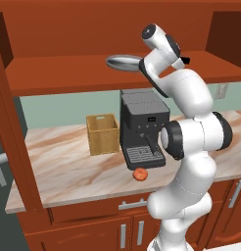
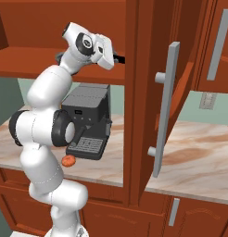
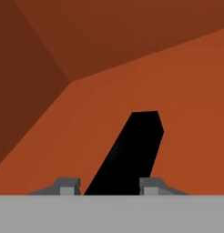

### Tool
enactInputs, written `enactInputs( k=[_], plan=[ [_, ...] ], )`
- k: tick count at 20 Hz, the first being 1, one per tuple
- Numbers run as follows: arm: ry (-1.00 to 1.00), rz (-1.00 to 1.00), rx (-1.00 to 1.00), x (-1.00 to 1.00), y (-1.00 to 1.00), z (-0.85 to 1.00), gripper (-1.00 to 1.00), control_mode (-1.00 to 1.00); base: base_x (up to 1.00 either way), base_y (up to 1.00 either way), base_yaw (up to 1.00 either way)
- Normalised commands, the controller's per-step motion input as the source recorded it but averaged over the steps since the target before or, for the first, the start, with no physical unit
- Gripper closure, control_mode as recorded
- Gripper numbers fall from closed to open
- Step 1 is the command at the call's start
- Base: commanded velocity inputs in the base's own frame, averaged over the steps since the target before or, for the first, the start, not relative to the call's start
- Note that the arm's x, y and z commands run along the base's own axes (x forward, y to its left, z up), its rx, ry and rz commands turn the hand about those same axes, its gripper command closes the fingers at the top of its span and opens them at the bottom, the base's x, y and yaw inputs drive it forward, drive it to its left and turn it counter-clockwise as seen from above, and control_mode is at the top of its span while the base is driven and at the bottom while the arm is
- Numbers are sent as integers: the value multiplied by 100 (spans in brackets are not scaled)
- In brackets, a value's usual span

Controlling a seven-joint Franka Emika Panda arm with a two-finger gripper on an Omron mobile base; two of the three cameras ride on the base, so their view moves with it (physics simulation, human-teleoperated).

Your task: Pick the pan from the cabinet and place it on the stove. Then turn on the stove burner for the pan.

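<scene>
Pan (image 1: 123,62) sits on the open cabinet (image 1: 68,73) shelf, upper centre of left base view, partly behind the white arm. In hand view, the pan's dark handle (image 3: 129,154) runs up from bottom centre between the two finger tips (image 3: 68,185); gripper (image 3: 109,186) brackets it, but real clamping can't be told. Cabinet door (image 2: 167,106) hangs open at right of right base view. Coffee machine (image 1: 142,128), wicker basket (image 1: 103,133) and small orange item (image 1: 139,174) are on the counter (image 1: 59,166) below.

pan (image 1: 123,62): smooth silver metal | cabinet (image 1: 63,29): matt red-brown wood
</scene>
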Motion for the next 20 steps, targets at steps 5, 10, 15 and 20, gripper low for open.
enactInputs(
  k=[5,10,15,20],
  plan=[
    [1,1,0,1,1,-7,100,-100,0,0,0],
    [-7,0,1,-2,1,0,100,-100,0,0,0],
    [-20,0,0,-7,17,0,100,-100,0,0,0],
    [-20,0,0,-9,17,0,100,-100,0,0,0]
  ],
)
